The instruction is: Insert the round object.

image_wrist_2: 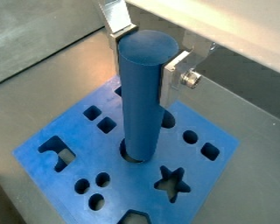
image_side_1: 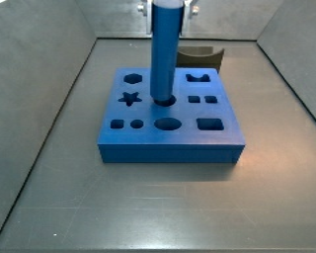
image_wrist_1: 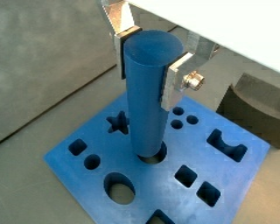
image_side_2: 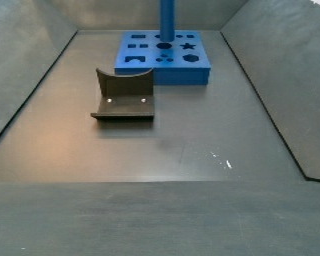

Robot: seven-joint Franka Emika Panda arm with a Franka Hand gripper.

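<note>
Straight down from above came the arm, and the two-finger gripper (image_wrist_1: 152, 59) sat high over the middle of the blue rectangular block with shaped cut-outs (image_side_1: 172, 121), its flat silver fingers (image_wrist_2: 175, 77) clamped on either side of the tall blue round cylinder (image_wrist_1: 147, 92) near its top end. The cylinder stood upright between the plates, and its lower end was just above the round hole (image_wrist_2: 136, 151) at the block's centre, as both wrist views showed. Around it, the star cut-out (image_wrist_2: 170, 181), the oval one (image_wrist_1: 120, 186) and the square ones (image_wrist_1: 187, 177) lay open and unoccupied. The block rested towards the far end of the grey walled floor (image_side_2: 176, 140) in a side view, with broad bare floor in front of it. The dark L-shaped fixture (image_side_2: 124, 95) stood just beside the block, apart from it, well clear of the gripper.
</note>
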